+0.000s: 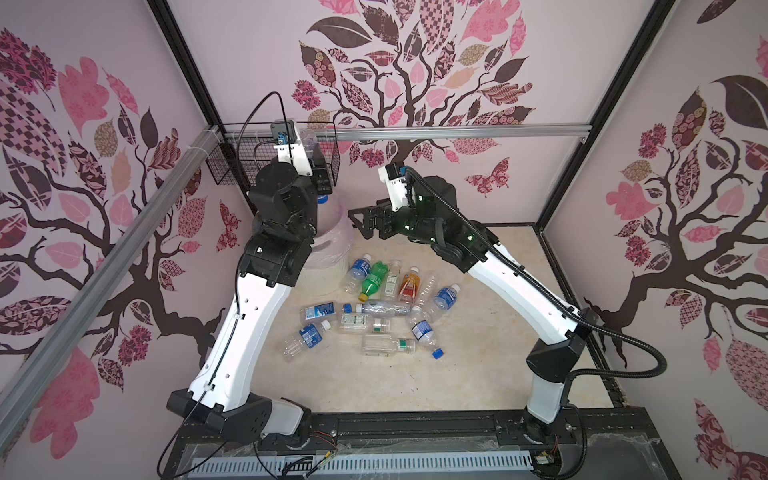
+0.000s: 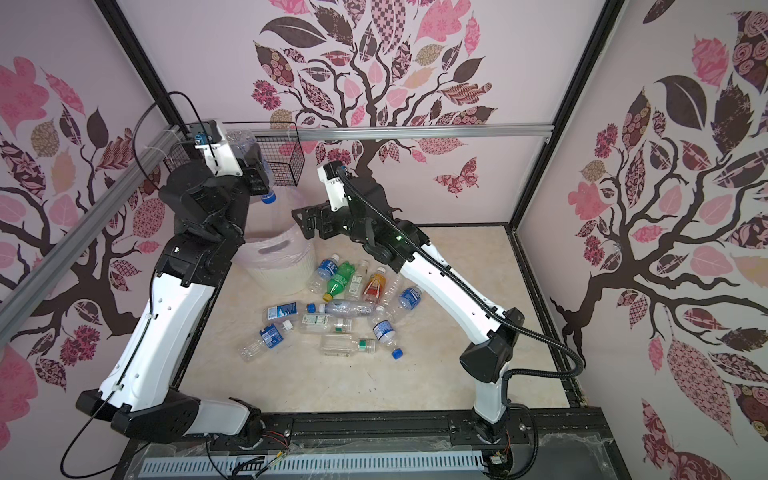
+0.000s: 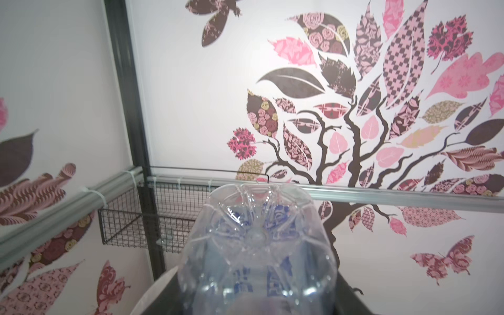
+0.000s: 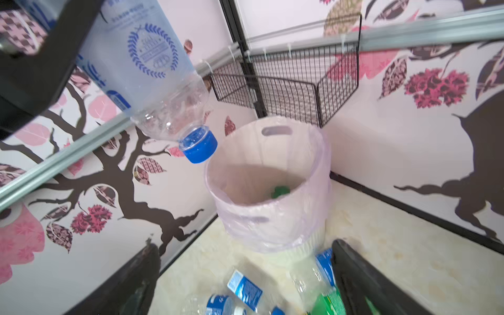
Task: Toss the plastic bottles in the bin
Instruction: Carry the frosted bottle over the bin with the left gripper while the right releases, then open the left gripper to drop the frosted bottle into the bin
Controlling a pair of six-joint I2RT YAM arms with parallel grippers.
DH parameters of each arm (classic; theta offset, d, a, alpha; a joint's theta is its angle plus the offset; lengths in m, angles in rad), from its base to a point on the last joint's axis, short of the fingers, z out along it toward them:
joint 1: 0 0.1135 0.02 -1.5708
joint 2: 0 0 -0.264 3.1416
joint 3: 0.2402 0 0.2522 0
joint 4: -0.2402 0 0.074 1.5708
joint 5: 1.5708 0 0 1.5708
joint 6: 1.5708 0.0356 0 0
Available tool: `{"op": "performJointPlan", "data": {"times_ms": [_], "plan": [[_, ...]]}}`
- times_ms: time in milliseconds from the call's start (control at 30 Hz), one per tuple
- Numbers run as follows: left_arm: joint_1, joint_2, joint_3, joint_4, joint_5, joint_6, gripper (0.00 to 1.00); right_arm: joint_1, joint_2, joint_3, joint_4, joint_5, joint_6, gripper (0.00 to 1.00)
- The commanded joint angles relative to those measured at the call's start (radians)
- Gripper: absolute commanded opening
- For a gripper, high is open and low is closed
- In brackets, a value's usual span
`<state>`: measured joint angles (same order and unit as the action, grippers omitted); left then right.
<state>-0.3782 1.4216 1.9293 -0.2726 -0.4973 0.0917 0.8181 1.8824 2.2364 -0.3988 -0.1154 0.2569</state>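
The left claw is raised high and closed partway around the body of a clear bottle with a pale blue label. It grips the bottle so that the blue cap points down and the ribbed base points up at the wrist camera. Beneath this claw stands the bin, a round pale pink-white tub with oval handle cutouts. A thin translucent liner is folded over its rim. The cap hangs above the bin's opening, clear of the rim. A green thing lies at the bottom of the bin, too blurred to name. The right claw hovers with its jaws spread wide and holds nothing. Its dark fingers point toward the bin and the held bottle, near the rim but apart from it. Below and behind the right claw, the remaining plastic bottles lie on their sides in a loose heap on the tabletop, just beside the bin's foot. Among them are a green bottle and an orange-red bottle, side by side with one pale bottle between them. Most of the others are clear with blue labels. Beyond the left claw, a black wire mesh basket hangs from the rail in the corner.
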Motion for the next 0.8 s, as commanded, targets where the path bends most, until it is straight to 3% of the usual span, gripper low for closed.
{"op": "performJointPlan", "data": {"times_ms": [0, 300, 367, 467, 533, 633, 767], "plan": [[0.015, 0.025, 0.055, 0.068, -0.029, 0.106, 0.49, 0.008, 0.056, 0.110, -0.067, -0.016, -0.022, 1.00], [0.235, 0.109, -0.115, 0.002, 0.123, -0.155, 0.50, 0.004, 0.075, 0.079, -0.087, -0.006, -0.044, 1.00], [0.254, 0.141, -0.147, -0.052, 0.160, -0.212, 0.59, 0.005, 0.071, 0.056, -0.085, -0.003, -0.044, 1.00], [0.256, 0.134, -0.206, -0.070, 0.189, -0.248, 0.80, 0.003, 0.063, 0.029, -0.081, 0.002, -0.044, 1.00], [0.256, 0.114, -0.232, -0.065, 0.210, -0.262, 0.88, 0.003, 0.058, 0.018, -0.079, 0.003, -0.044, 0.99], [0.257, 0.094, -0.237, -0.086, 0.224, -0.264, 0.97, 0.003, 0.056, 0.010, -0.081, -0.001, -0.036, 0.99], [0.255, 0.064, -0.255, -0.109, 0.232, -0.276, 0.97, 0.002, 0.034, -0.029, -0.072, 0.004, -0.027, 1.00]]}}
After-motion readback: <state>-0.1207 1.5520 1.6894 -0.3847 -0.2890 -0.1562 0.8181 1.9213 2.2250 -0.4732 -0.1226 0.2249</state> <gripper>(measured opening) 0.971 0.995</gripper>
